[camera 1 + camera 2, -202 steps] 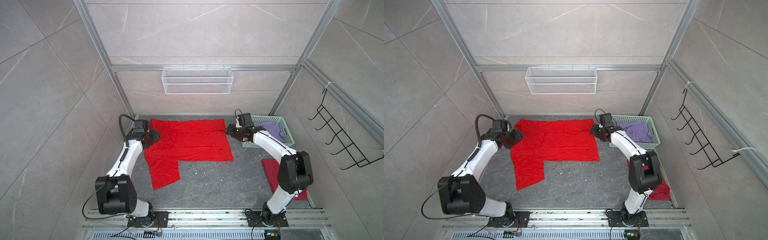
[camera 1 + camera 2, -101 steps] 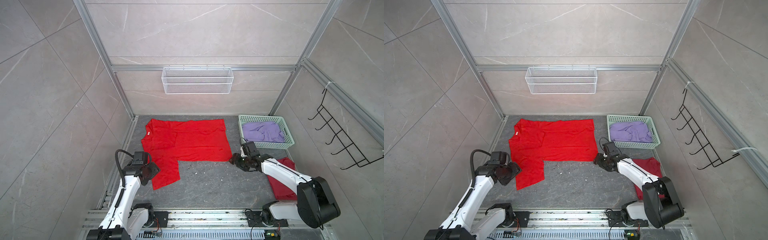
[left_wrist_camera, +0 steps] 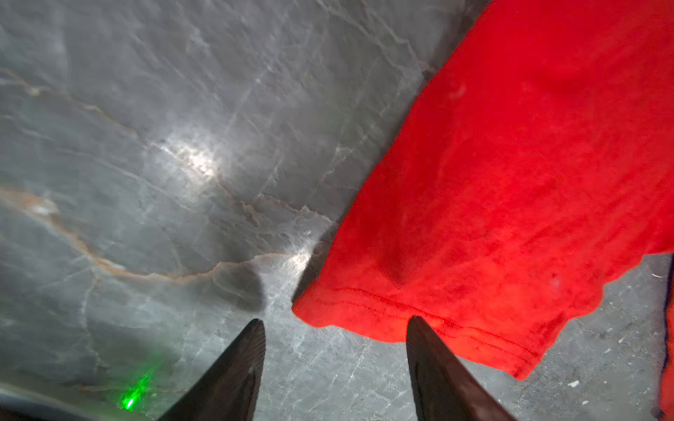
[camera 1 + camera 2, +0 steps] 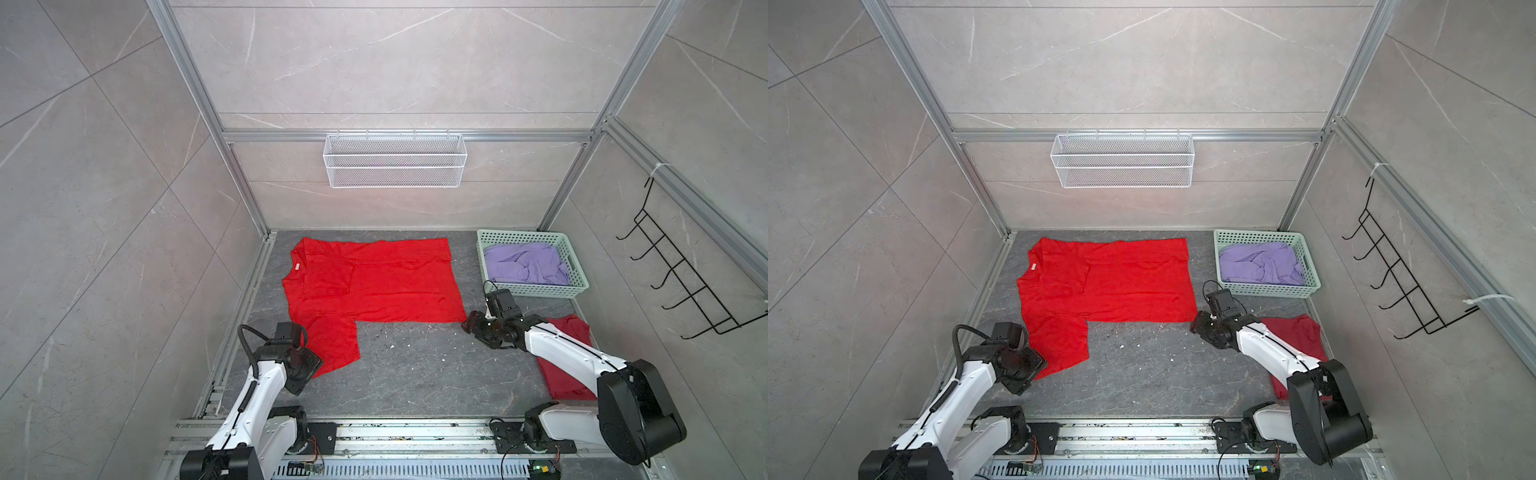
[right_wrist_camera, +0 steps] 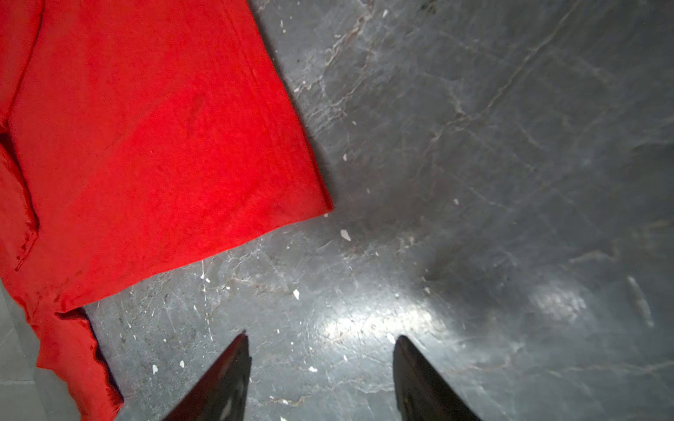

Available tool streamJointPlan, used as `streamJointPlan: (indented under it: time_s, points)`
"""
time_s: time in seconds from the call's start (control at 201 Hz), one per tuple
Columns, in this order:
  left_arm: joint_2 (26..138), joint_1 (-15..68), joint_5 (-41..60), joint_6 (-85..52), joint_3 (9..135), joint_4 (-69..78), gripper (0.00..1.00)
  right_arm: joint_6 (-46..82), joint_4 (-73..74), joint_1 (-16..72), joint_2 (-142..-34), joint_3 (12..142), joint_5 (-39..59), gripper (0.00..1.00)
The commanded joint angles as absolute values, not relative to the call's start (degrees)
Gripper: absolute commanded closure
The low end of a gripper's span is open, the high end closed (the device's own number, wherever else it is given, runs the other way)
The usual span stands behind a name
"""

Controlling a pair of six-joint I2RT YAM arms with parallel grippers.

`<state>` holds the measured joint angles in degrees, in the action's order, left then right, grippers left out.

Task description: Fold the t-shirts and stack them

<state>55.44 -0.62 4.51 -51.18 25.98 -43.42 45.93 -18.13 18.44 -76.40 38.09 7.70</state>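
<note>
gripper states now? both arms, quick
Left gripper: open, empty, by the hem of the bright red t-shirt.
Right gripper: open, empty, above bare table.

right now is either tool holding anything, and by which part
Nothing is held. Both the left tool and right tool stand open and empty, each near a corner of the bright red t-shirt.

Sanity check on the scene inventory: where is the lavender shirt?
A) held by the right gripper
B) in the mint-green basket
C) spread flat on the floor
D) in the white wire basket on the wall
B: in both top views the lavender shirt lies bunched inside the mint-green basket at the far right of the floor.
</note>
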Motion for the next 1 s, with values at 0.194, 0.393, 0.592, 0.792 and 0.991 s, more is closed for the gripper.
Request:
streamJointPlan:
  time_s: [0.194, 0.393, 0.592, 0.792, 0.991]
  points:
    - [64.10, -0.49, 2.29, -51.68, 24.53, -36.74, 0.46, 47.00, -19.32, 18.85, -77.96, 40.87, 4.76, 0.37]
    - [65.79, -0.53, 3.59, -51.44, 24.59, -35.32, 0.68, 47.63, -20.20, 18.84, -78.68, 41.20, 3.19, 0.37]
    - [62.08, -0.53, 4.73, -51.90, 24.08, -37.44, 0.80, 50.96, -21.38, 18.85, -80.37, 41.50, 1.02, 0.36]
    - [55.97, -0.46, 4.72, -52.23, 24.43, -40.43, 0.97, 54.85, -17.17, 19.02, -83.21, 40.69, 0.79, 0.35]
    - [54.44, -0.48, 5.11, -52.10, 24.81, -40.71, 1.00, 57.19, -14.85, 20.58, -89.60, 44.27, 0.56, 0.39]
